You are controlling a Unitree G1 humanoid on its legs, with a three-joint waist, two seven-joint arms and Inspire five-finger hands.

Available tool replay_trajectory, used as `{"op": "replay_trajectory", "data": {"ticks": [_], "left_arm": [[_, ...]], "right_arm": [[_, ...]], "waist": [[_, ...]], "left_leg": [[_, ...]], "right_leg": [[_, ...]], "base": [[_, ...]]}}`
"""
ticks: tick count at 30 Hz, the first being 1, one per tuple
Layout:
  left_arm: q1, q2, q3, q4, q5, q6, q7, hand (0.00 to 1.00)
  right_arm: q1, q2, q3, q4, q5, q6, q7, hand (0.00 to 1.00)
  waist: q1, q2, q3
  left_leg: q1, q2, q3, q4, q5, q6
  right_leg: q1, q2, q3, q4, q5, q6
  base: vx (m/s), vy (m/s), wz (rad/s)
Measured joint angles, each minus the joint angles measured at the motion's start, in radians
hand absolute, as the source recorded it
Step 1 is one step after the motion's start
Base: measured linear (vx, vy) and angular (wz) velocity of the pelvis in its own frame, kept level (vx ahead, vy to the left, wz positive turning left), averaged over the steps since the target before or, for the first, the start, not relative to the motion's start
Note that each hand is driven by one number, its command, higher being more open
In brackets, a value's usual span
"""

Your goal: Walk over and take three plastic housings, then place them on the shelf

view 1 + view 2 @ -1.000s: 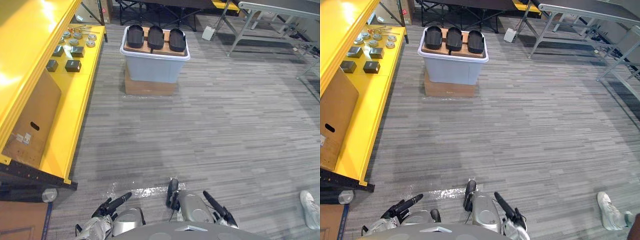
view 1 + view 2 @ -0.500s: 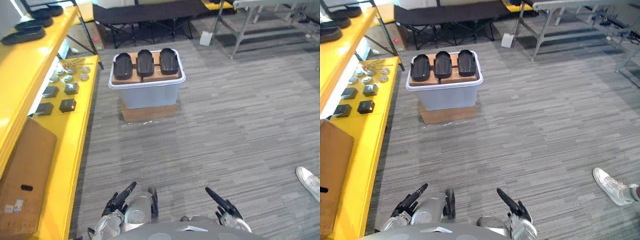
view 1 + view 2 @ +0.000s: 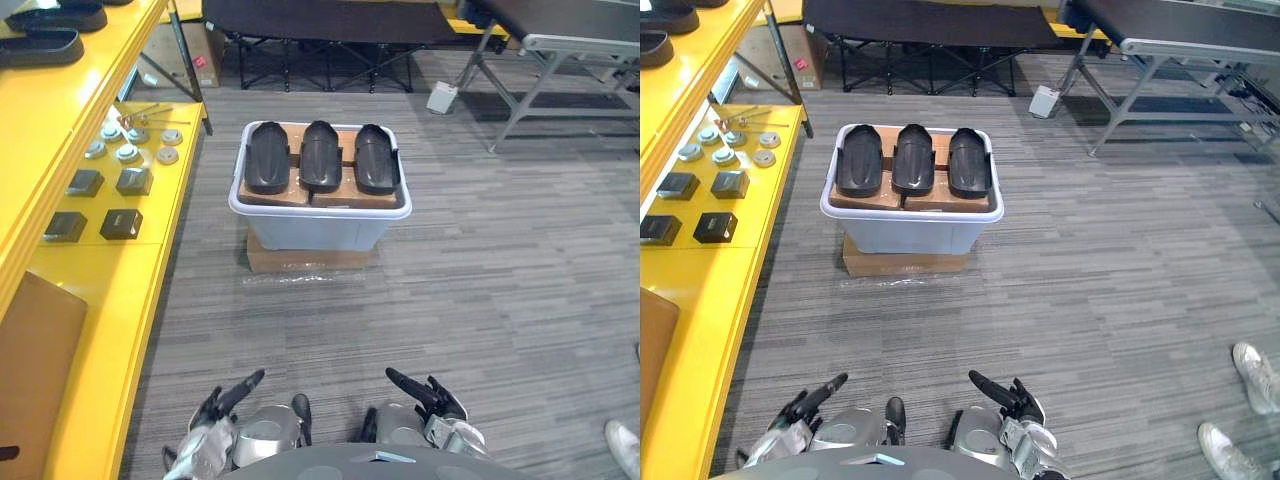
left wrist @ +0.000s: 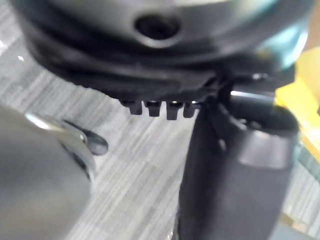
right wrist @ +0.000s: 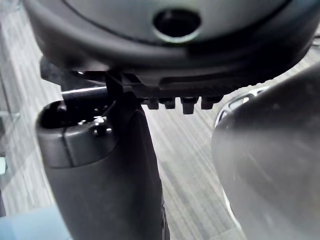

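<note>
- Progress first – nothing is picked up yet. All three plastic housings point(image 3: 322, 156) lie side by side on brown boards point(image 3: 274, 194) that span the top of a pale tub point(image 3: 318, 230). They run from its left rim to its right rim.
- The tub sits on a flat cardboard box point(image 3: 305, 263) on the carpet, straight ahead of me and well apart from my hands.
- My left hand point(image 3: 222, 402) hangs low in front of me with its fingers out straight, holding nothing. My left wrist view shows its thumb point(image 4: 235, 165) over bare carpet.
- My right hand point(image 3: 425, 392) is the same, fingers straight and empty, with its thumb point(image 5: 100, 165) above the floor.
- By my judgement I am in the walk-over step. The approach, all three grasps and all three placings are left to do.
- The yellow shelf point(image 3: 100, 300) runs along my left. Small black blocks point(image 3: 120, 222) and round metal parts point(image 3: 128, 153) sit on its lower level towards the far end.
- Three similar dark housings point(image 3: 40, 45) lie on its upper level at the far-left corner – whether they count towards this task I cannot tell.
- As for writing, no label or print on the housings, tub or box is clear enough for me to read.
</note>
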Motion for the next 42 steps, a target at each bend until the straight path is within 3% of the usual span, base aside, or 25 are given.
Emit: {"op": "replay_trajectory", "data": {"ticks": [1,3,5,6,7,9,10,12,14,17,19,21,24,26,30,34,37,42], "left_arm": [[-0.016,-0.003,-0.010,-0.003,-0.003,-0.001,-0.007,1.00],[-0.018,-0.012,-0.010,-0.005,-0.011,0.001,-0.020,1.00],[-0.002,-0.018,-0.002,-0.024,-0.043,0.004,-0.012,1.00],[0.004,-0.020,-0.002,-0.028,-0.050,0.006,-0.007,1.00],[0.012,-0.030,0.001,-0.027,-0.050,0.015,0.004,1.00],[0.033,-0.054,0.028,-0.010,-0.049,0.034,0.008,1.00],[0.041,-0.069,0.061,0.001,-0.047,0.049,0.002,1.00],[0.047,-0.087,0.127,0.031,-0.045,0.046,0.004,1.00],[0.056,-0.082,0.136,0.060,-0.046,0.050,-0.006,1.00],[0.056,-0.071,0.134,0.070,-0.038,0.044,-0.042,1.00],[0.057,-0.070,0.133,0.071,-0.038,0.028,-0.051,1.00],[0.056,-0.064,0.132,0.079,-0.041,0.025,-0.047,1.00],[0.037,-0.016,0.107,0.049,-0.040,0.021,-0.034,1.00],[0.038,0.002,0.078,0.017,-0.040,0.032,-0.022,1.00],[0.052,0.017,0.056,-0.006,-0.035,0.032,-0.004,1.00],[0.094,0.032,0.046,-0.010,-0.034,0.033,0.001,1.00],[0.137,0.060,0.041,0.002,-0.030,0.028,-0.013,1.00],[0.167,0.070,0.033,0.031,-0.029,0.027,-0.040,1.00]], "right_arm": [[0.002,-0.001,-0.010,0.000,0.020,-0.001,0.000,1.00],[0.014,0.000,-0.035,-0.002,0.031,-0.002,-0.001,1.00],[0.026,0.000,-0.042,-0.004,0.030,0.000,-0.002,1.00],[0.027,0.000,-0.049,-0.004,0.026,0.003,-0.001,1.00],[0.027,-0.006,-0.067,-0.005,0.024,0.012,0.004,1.00],[0.025,-0.010,-0.085,-0.008,0.022,0.026,0.007,1.00],[0.021,-0.015,-0.099,-0.014,0.025,0.029,0.006,1.00],[0.021,-0.024,-0.087,-0.017,0.026,0.037,0.000,1.00],[0.020,-0.030,-0.077,-0.012,0.026,0.041,-0.003,1.00],[0.011,-0.031,-0.075,-0.028,0.023,0.006,-0.019,1.00],[0.016,-0.044,-0.038,-0.046,-0.007,-0.016,-0.039,1.00],[0.041,-0.042,-0.023,-0.082,-0.054,-0.022,-0.053,1.00],[0.122,-0.006,0.052,-0.216,-0.054,-0.019,-0.053,1.00],[0.215,0.002,0.143,-0.436,-0.053,0.020,-0.074,1.00],[0.271,0.002,0.228,-0.692,-0.046,0.100,-0.064,1.00],[0.384,-0.048,0.278,-0.946,0.038,0.180,0.108,1.00],[0.421,-0.086,0.288,-0.974,0.047,0.218,0.182,1.00],[0.445,-0.145,0.255,-0.999,0.126,0.226,0.177,1.00]], "waist": [[-0.003,0.000,0.000],[-0.003,-0.002,0.001],[0.000,-0.006,-0.002],[0.000,-0.004,-0.003],[-0.002,0.018,-0.014],[0.001,0.049,-0.040],[-0.002,0.075,-0.031],[0.008,0.098,-0.029],[0.012,0.107,-0.031],[0.018,0.100,-0.032],[0.001,0.100,-0.033],[-0.002,0.097,-0.039],[-0.005,0.006,-0.055],[-0.010,-0.031,-0.056],[-0.027,-0.051,-0.066],[-0.038,-0.061,-0.074],[-0.057,-0.082,-0.088],[-0.072,-0.081,-0.092]], "left_leg": [[0.008,0.004,-0.027,0.020,-0.024,-0.008],[0.043,0.005,-0.067,0.064,-0.079,-0.021],[0.076,0.004,-0.111,0.118,-0.150,-0.043],[0.086,0.006,-0.134,0.142,-0.183,-0.056],[0.086,0.027,-0.164,0.162,-0.214,-0.073],[0.069,0.070,-0.179,0.225,-0.225,-0.106],[0.020,0.099,-0.172,0.361,-0.218,-0.149],[-0.074,0.155,-0.142,0.602,-0.190,-0.229],[-0.091,0.207,-0.080,0.632,-0.199,-0.217],[-0.115,0.231,-0.031,0.358,-0.176,-0.191],[-0.116,0.230,-0.024,0.126,-0.032,-0.187],[-0.107,0.223,-0.015,0.061,0.090,-0.187],[-0.108,0.159,-0.006,-0.017,0.113,-0.164],[-0.088,0.134,0.012,-0.032,0.114,-0.162],[-0.048,0.129,0.041,-0.057,0.113,-0.160],[-0.006,0.143,0.072,-0.106,0.113,-0.160],[0.034,0.143,0.096,-0.157,0.129,-0.158],[0.060,0.137,0.113,-0.233,0.172,-0.165]], "right_leg": [[-0.021,0.008,0.022,-0.129,0.081,-0.003],[-0.021,0.008,0.046,-0.213,0.154,-0.003],[-0.003,0.004,0.057,-0.210,0.160,-0.004],[0.011,0.006,0.062,-0.210,0.181,-0.027],[0.012,0.020,0.053,-0.186,0.246,-0.061],[0.021,0.038,0.002,-0.165,0.278,-0.089],[0.053,0.055,-0.023,-0.158,0.275,-0.120],[0.127,0.087,-0.040,-0.182,0.242,-0.137],[0.225,0.098,-0.051,-0.226,0.231,-0.141],[0.288,0.080,-0.044,-0.296,0.215,-0.122],[0.287,0.068,-0.030,-0.298,0.191,-0.088],[0.276,0.063,-0.011,-0.286,0.183,-0.066],[0.256,0.010,-0.018,-0.301,0.193,-0.037],[0.265,-0.018,-0.016,-0.305,0.205,-0.019],[0.278,-0.023,0.001,-0.301,0.212,-0.011],[0.275,-0.013,0.025,-0.301,0.210,-0.012],[0.274,-0.004,0.044,-0.302,0.195,-0.025],[0.256,0.000,0.053,-0.298,0.188,-0.032]], "base": [[0.42,-0.093,0.64],[0.35,-0.152,0.60],[0.46,-0.273,0.67],[0.50,-0.315,0.77],[0.49,-0.331,0.67],[0.52,-0.337,0.68],[0.44,-0.281,0.59],[0.39,-0.243,0.33],[0.37,-0.181,0.00],[0.25,-0.049,-0.17],[0.21,0.101,-0.17],[0.22,0.168,-0.22],[0.23,0.127,0.08],[0.18,0.132,-0.01],[0.06,0.056,-0.13],[-0.03,-0.017,-0.28],[-0.09,-0.036,-0.33],[-0.11,-0.003,-0.06]]}}
